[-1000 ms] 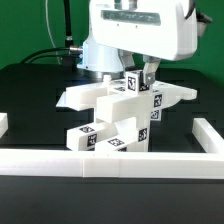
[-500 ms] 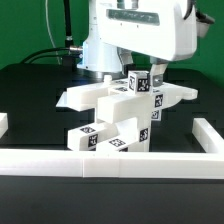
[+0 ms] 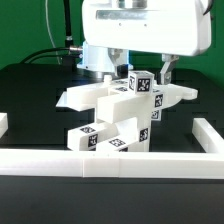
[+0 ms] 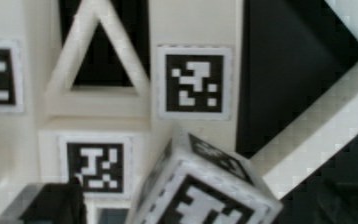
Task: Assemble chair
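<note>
The partly built white chair (image 3: 118, 112) stands in the middle of the black table, its tagged blocks stacked and leaning toward the exterior view's left. A small tagged cube sits on its top. My gripper (image 3: 141, 70) hangs over that cube, open, one finger on each side and neither touching it. The wrist view looks down on the tagged cube (image 4: 208, 188) between my gripper's (image 4: 194, 208) dark fingers (image 4: 44, 204). Behind the cube lies the X-braced seat (image 4: 101, 60) with several tags.
A long low white border wall (image 3: 110, 161) runs along the front, with short returns at the exterior view's right (image 3: 209, 131) and left (image 3: 3, 122). Black cables (image 3: 55, 50) trail at the back left, next to the arm's base.
The gripper was shut on the small cube a second ago. It has since opened wide and let go, and the cube stays on the chair.
</note>
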Robot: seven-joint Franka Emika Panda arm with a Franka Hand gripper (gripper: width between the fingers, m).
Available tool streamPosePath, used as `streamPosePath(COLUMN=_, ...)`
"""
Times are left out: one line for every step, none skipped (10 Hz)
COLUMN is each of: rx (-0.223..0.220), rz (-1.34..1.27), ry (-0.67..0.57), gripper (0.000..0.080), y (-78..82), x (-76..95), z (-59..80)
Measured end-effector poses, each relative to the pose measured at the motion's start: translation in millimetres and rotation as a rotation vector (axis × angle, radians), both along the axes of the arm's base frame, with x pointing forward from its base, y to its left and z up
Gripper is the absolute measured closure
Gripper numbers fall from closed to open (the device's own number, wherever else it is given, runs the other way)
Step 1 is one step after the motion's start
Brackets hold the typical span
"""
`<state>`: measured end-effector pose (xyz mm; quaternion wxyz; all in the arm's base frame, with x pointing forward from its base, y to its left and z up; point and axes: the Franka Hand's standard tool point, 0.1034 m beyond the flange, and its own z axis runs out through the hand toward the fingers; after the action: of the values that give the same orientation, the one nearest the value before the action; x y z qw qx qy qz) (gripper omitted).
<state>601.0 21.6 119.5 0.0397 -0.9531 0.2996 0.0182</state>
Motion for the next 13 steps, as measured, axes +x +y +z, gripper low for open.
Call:
streamPosePath(rx=-0.029, rz=0.101, ry=-0.022, gripper=0.0151, y=2.2, x=2.5, z=-0.7)
streamPosePath(rx=-0.034, rz=0.187, ry=-0.027, gripper=0.0151, y=3.2, x=2.3, z=-1.4)
streamPosePath(rx=-0.045, rz=0.271, ry=-0.029, gripper=0.0151, y=3.2, x=2.0, z=-1.6)
streamPosePath(rx=-0.052, rz=0.349, ry=-0.030, gripper=0.0151, y=5.0, x=1.6, z=-2.2)
streamPosePath(rx=-0.052, rz=0.416, ry=-0.033, gripper=0.0151, y=5.7, x=1.4, z=-2.6)
streamPosePath(rx=-0.054, rz=0.513, ry=-0.037, gripper=0.0151, y=5.4, x=1.2, z=-3.0)
streamPosePath(rx=-0.056, rz=0.591, ry=-0.040, gripper=0.0151, y=5.3, x=1.0, z=-3.7)
streamPosePath(rx=-0.056, rz=0.652, ry=-0.042, gripper=0.0151, y=4.8, x=0.8, z=-4.0)
streamPosePath(rx=-0.056, rz=0.695, ry=-0.044, gripper=0.0151, y=4.0, x=0.8, z=-4.0)
streamPosePath(rx=-0.057, rz=0.787, ry=-0.048, gripper=0.0151, y=2.2, x=0.9, z=-4.1)
streamPosePath(rx=-0.059, rz=0.815, ry=-0.054, gripper=0.0151, y=1.7, x=1.8, z=-3.9)
streamPosePath(rx=-0.065, rz=0.815, ry=-0.064, gripper=0.0151, y=1.1, x=3.6, z=-3.6)
streamPosePath(rx=-0.065, rz=0.812, ry=-0.064, gripper=0.0151, y=0.3, x=3.5, z=-3.6)
